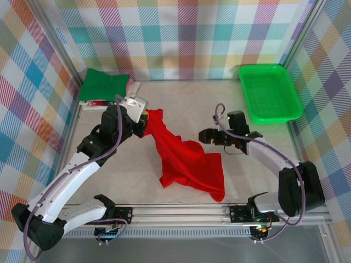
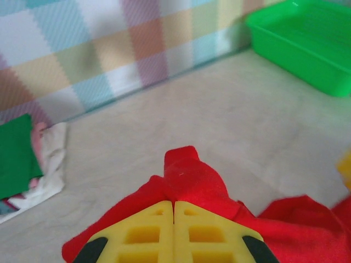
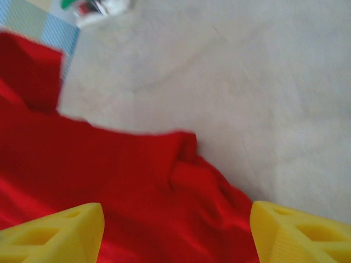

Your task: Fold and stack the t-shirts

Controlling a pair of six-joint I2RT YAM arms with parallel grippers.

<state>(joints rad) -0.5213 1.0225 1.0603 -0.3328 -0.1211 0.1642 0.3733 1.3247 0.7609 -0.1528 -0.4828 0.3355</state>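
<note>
Bright green plastic mesh basket (image 1: 270,92) sits in the far right corner of the desk (image 1: 181,104), with its long side running along the right wall. It's the shallow rectangular kind, with a lipped rim and sloped sides. The desk top is plain pale beige, a bit mottled and matte. All round there's this pastel plaid backdrop (image 1: 181,38), squares of pink, blue, yellow and green, covering the back and both side walls. Silver metal posts (image 1: 55,50) lean up at the back corners, and a slotted aluminium rail (image 1: 186,211) runs across the near edge. In the left wrist view the basket's up in the top right, close by the plaid wall.
</note>
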